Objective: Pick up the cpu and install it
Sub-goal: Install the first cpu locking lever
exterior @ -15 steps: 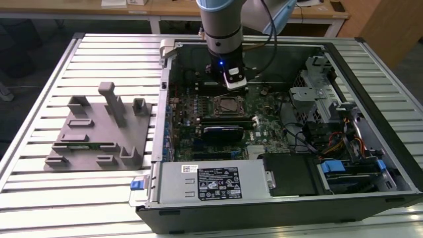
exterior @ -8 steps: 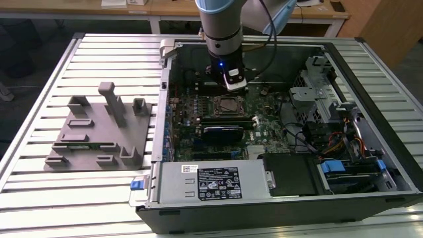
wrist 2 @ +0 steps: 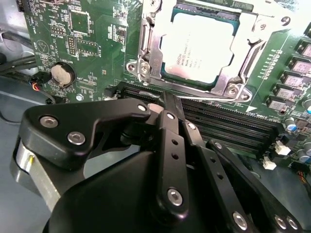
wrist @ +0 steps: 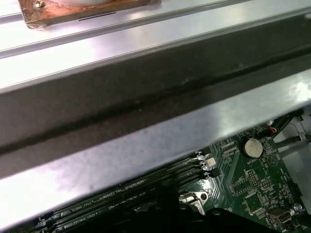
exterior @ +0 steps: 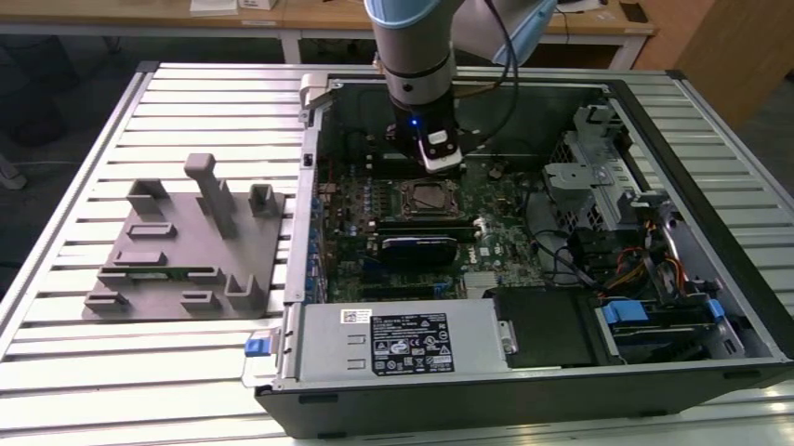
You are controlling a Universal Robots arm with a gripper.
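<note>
Chip (wrist 2: 201,46): lying in the motherboard (wrist 2: 87,43) socket (wrist 2: 146,53).
Claw (wrist 2: 170,99): fingers pressed together, holding nothing, just beside that socket.

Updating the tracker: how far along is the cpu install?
Done: the cpu lies inside the socket frame on the motherboard. In hand: nothing; the gripper hangs shut beside that frame. Left: whether the frame is latched cannot be told.
</note>
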